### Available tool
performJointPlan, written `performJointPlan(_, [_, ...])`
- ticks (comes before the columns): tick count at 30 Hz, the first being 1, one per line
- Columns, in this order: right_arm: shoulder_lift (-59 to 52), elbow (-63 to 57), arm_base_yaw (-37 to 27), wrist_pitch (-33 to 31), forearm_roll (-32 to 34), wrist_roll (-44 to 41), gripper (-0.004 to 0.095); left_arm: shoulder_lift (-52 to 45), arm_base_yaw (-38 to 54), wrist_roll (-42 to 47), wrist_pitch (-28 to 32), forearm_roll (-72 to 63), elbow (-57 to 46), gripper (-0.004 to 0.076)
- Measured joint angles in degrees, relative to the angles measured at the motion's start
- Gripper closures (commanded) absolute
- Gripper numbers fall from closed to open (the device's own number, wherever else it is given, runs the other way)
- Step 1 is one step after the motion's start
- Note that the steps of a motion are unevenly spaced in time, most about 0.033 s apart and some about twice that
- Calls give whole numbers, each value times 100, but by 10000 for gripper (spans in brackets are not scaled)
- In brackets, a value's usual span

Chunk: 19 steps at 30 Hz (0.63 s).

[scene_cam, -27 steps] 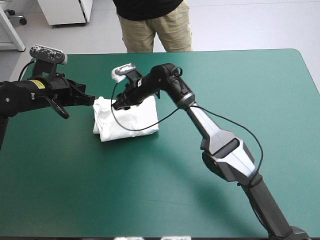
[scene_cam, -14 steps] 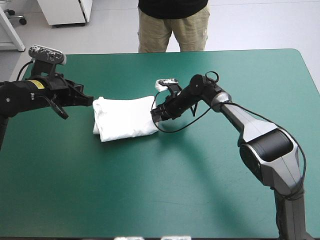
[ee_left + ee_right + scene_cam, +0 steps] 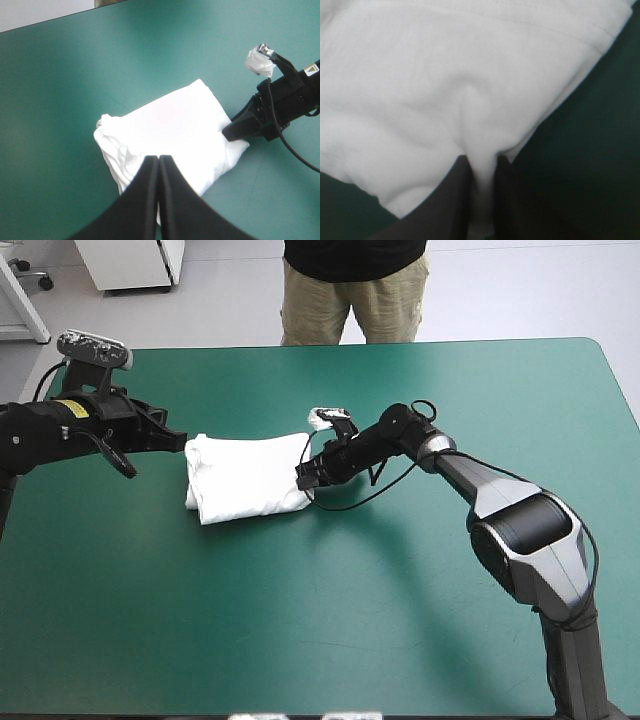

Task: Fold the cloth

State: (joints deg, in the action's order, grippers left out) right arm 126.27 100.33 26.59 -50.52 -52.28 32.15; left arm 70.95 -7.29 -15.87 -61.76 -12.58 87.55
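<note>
We see the T-shirt (image 3: 248, 475) as a folded bundle lying left of the middle of the table (image 3: 330, 620). The right gripper (image 3: 481, 161) is nearly closed, pinching the bundle's right edge. The left gripper (image 3: 158, 159) is closed on nothing, its tip high above the table, clear of the bundle.

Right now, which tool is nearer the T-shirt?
Right. The right tool is shut on the T-shirt's edge; the left tool, shut, is high above the table, clear of the T-shirt.
</note>
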Motion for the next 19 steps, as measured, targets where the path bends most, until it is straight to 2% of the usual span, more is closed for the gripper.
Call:
performJointPlan(4, [-162, -2, 0, -145, 601, -120, 908, 0, 0, 0, 0, 0, 0, 733])
performJointPlan(11, [-766, -47, -359, -607, 2794, -1144, 908, 0, 0, 39, -84, 0, 0, 733])
performJointPlan(15, [-1226, -387, -1102, -808, 3687, -1446, 908, 0, 0, 38, -234, 0, 0, 733])
performJointPlan(19, [-1762, -892, -2010, -863, 4169, -1631, 907, 0, 0, 45, -260, 0, 0, 733])
